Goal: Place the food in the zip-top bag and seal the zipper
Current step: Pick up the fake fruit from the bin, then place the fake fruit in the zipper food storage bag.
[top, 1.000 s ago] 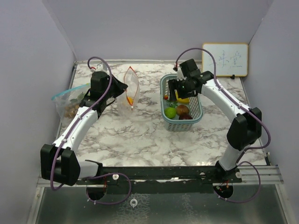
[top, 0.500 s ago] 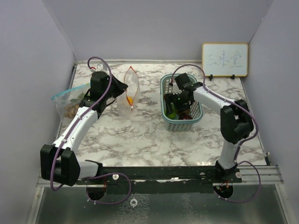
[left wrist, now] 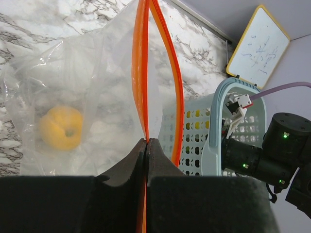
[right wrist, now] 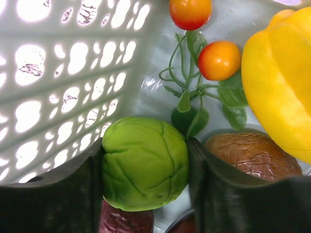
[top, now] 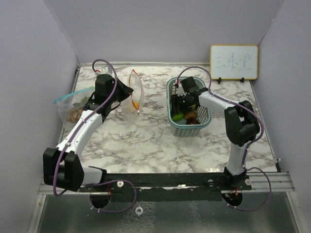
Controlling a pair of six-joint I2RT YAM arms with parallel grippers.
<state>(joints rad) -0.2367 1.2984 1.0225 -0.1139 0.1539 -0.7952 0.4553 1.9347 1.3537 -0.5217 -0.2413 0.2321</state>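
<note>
My left gripper (top: 128, 92) is shut on the orange zipper edge of the clear zip-top bag (top: 136, 92) and holds it upright with its mouth open (left wrist: 146, 141). A yellow piece (left wrist: 60, 127) lies inside the bag. My right gripper (top: 180, 113) is down in the teal basket (top: 204, 121). Its fingers press both sides of the green round fruit (right wrist: 146, 162), which rests on the basket floor. Around it lie a brown piece (right wrist: 252, 155), a large yellow piece (right wrist: 282, 82), two orange-red tomatoes (right wrist: 219, 59) and a dark red piece (right wrist: 126, 221).
A second bag with a blue zipper (top: 73, 104) holds tan food at the left edge. A whiteboard (top: 233, 61) stands at the back right. The basket wall (right wrist: 58, 73) is close on the right gripper's left side.
My right gripper dropped from above the basket down into it and came round the green fruit. The left arm and bag stayed still.
</note>
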